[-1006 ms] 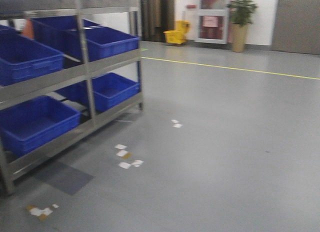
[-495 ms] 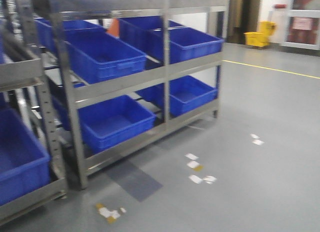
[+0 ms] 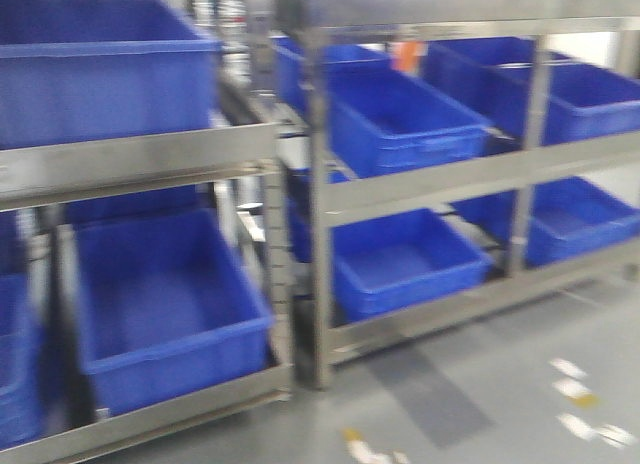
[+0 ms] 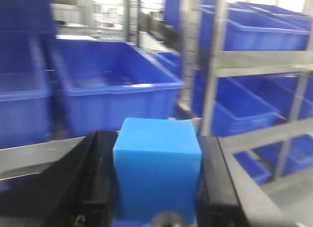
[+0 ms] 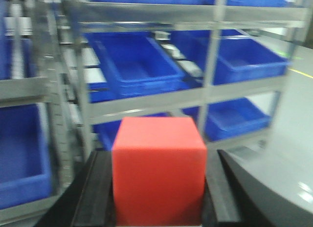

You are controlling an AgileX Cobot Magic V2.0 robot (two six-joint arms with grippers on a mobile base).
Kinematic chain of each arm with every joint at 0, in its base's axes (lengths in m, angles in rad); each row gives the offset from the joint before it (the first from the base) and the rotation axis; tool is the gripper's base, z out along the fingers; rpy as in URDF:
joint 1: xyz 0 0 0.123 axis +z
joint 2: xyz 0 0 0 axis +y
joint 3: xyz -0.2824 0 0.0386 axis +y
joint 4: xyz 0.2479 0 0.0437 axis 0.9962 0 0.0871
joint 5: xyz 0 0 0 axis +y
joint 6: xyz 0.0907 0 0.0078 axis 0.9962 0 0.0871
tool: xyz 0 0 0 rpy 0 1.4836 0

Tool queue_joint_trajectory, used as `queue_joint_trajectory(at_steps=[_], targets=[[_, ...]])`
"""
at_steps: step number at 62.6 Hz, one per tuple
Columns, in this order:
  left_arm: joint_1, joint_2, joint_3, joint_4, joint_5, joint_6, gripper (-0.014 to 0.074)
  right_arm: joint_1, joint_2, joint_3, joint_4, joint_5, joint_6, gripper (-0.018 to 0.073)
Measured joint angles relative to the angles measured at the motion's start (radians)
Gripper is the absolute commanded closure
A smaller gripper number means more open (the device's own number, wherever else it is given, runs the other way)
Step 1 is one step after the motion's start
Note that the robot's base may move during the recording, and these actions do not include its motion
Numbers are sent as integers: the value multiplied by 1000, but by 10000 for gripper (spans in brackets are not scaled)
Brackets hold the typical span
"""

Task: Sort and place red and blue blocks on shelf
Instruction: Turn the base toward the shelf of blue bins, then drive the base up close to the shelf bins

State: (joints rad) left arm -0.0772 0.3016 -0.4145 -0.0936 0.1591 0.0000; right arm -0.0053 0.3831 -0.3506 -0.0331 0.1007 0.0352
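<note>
Both arms are loaded for carrying: the left gripper (image 4: 155, 197) is clamped on the small matte blue cube (image 4: 156, 163), and the right gripper (image 5: 157, 202) pinches the plain red cube (image 5: 159, 168), each snug between black fingers (image 4: 100, 178). Ahead is the steel-framed shelf (image 3: 430, 179) with big blue plastic bins (image 3: 400, 124) (pretty blurry, but I think they're empty). Steel uprights (image 3: 318, 234) and bin walls crowd any drop spot.
</note>
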Motion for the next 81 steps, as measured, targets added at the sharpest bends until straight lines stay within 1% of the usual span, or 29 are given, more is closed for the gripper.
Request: queue_joint_trajectory(at_steps=[81], targets=[[0,0,0,0,0,0,472,0,0,0,0,0,0,511]])
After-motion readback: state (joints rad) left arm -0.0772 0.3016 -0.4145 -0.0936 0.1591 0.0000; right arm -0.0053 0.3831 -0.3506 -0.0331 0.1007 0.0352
